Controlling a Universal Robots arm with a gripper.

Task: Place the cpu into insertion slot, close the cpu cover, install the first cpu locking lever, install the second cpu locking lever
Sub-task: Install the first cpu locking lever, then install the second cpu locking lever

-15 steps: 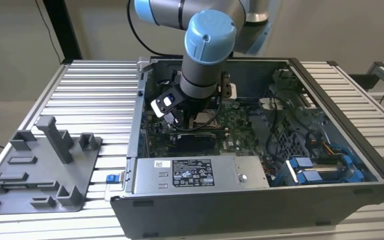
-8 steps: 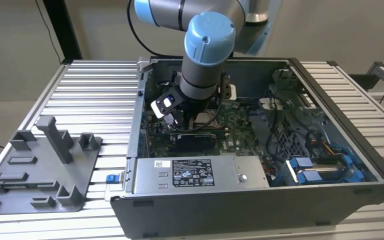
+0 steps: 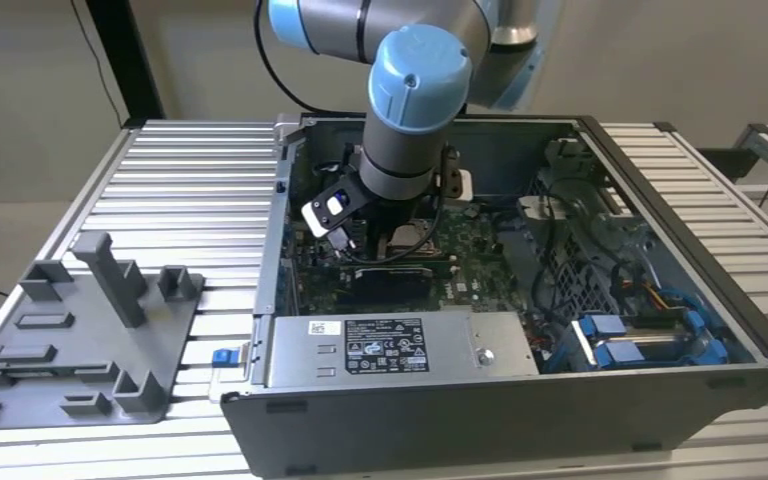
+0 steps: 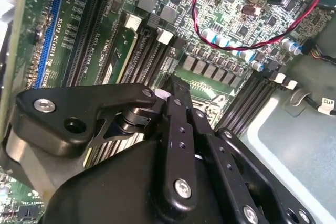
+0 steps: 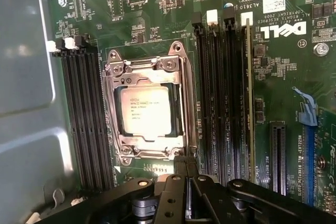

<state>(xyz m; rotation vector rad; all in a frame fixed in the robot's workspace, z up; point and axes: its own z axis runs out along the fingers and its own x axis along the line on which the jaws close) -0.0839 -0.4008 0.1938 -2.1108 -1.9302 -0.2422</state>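
First wrist view: board [image 5: 157,19], insertion slot [image 5: 112,129] w/ cpu cover [image 5: 149,66] down over seated cpu [image 5: 143,111]. Gripper [image 5: 186,165] at slot's edge, fingers pressed together, nothing visibly held. Prob. locking lever [image 5: 190,103] step: push steady, stay off chip.

Silver face up, the cpu [image 5: 148,109] sits flat in the insertion slot [image 5: 152,153] — the silvery cpu cover [image 5: 179,106] lies closed, framing it
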